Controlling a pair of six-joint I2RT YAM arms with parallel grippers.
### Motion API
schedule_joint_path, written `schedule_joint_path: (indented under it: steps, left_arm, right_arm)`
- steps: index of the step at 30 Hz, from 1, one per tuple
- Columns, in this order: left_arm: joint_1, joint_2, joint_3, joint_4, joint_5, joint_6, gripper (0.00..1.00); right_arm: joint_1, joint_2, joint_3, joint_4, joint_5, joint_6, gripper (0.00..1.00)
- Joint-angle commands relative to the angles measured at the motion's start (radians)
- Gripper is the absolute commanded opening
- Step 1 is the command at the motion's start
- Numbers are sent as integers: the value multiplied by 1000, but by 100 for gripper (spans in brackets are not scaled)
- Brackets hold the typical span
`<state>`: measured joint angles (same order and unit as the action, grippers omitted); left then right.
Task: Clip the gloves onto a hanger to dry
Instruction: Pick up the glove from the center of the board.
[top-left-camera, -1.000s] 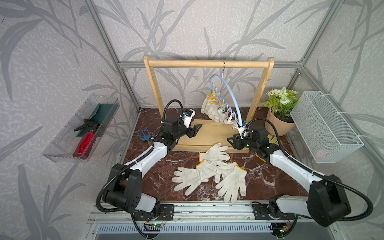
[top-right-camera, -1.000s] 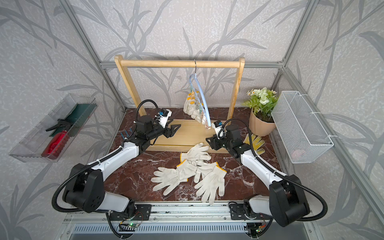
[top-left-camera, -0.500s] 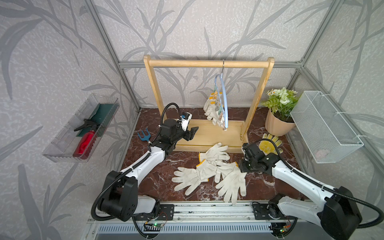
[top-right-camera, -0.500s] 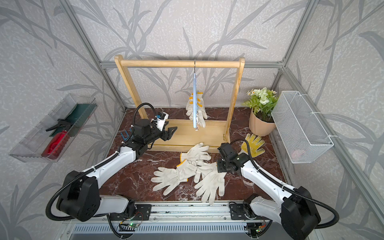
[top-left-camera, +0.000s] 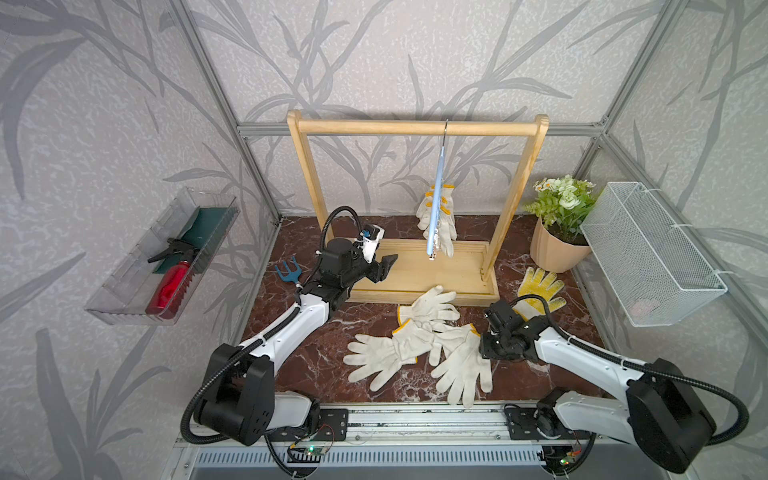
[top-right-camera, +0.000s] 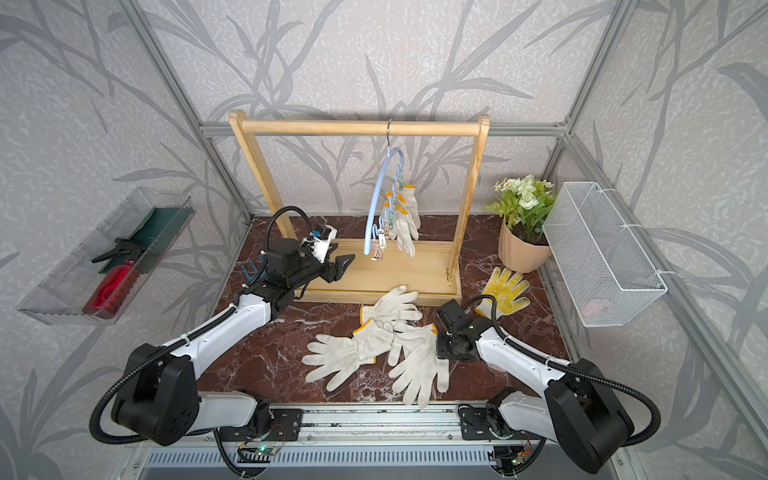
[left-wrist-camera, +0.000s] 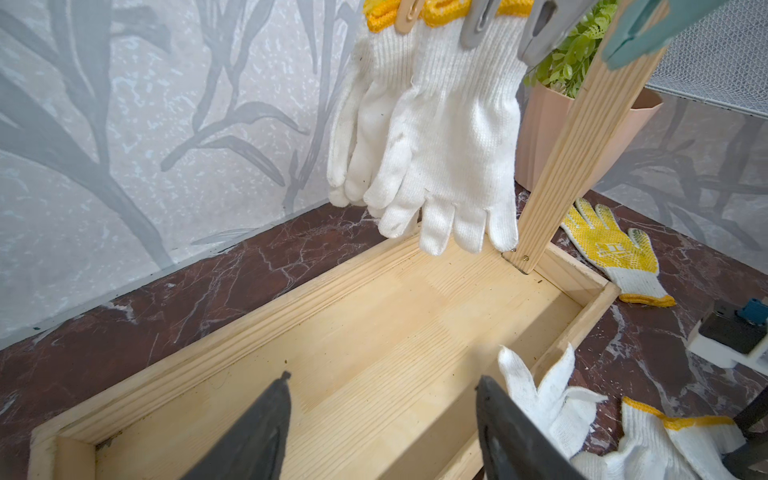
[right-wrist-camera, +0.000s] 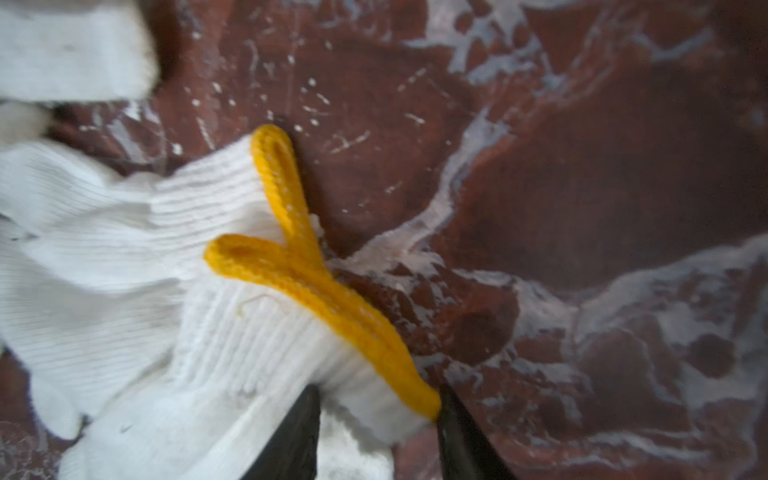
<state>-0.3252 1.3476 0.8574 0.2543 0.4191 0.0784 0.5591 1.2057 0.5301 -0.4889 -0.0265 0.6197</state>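
On the red marble counter (top-left-camera: 316, 376), loose gloves (top-left-camera: 386, 357) lie overlapped in front of the hanger (top-right-camera: 376, 208), which holds clipped ones. The right claw (right-wrist-camera: 378, 395) straddles one cuff corner; pinched or not, I cannot tell. So shallow a bite may slip, or drag the neighbouring glove. That arm reaches low; the left claw (left-wrist-camera: 382, 378) hovers released above the rack base (left-wrist-camera: 374, 316).

Gloves (top-left-camera: 382, 357) off-white, yellow cuffs; hanger (top-right-camera: 374, 203) light blue; tabletop (top-left-camera: 316, 365) maroon, white-veined.
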Motion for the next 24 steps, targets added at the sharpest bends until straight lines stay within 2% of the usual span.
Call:
schedule_joint_path:
  steps: [1, 3, 5, 8, 11, 17, 21, 24]
  left_arm:
    - [-2, -28, -16, 9, 34, 0, 70]
    - [-3, -27, -18, 8, 41, 0, 70]
    - [-4, -21, -21, 5, 54, 0, 70]
    - [-6, -14, -19, -16, 120, 7, 70]
    - [-8, -10, -20, -39, 232, 11, 69]
    - [-21, -27, -41, -39, 456, 12, 68]
    - [-36, -32, -53, 20, 557, -16, 67]
    - [-44, -25, -76, 148, 600, -89, 66]
  right_arm:
    - [2, 0, -14, 94, -28, 8, 35]
    - [0, -3, -17, 101, -27, -7, 26]
    - [-2, -19, -8, 92, -26, -30, 10]
    - [-2, -58, 37, 52, -29, -116, 0]
    - [-1, -106, 107, 29, -58, -229, 0]
    - [-1, -154, 207, 118, -257, -427, 0]
    - [-1, -107, 271, 211, -387, -510, 0]
    - [0, -42, 340, 267, -482, -548, 0]
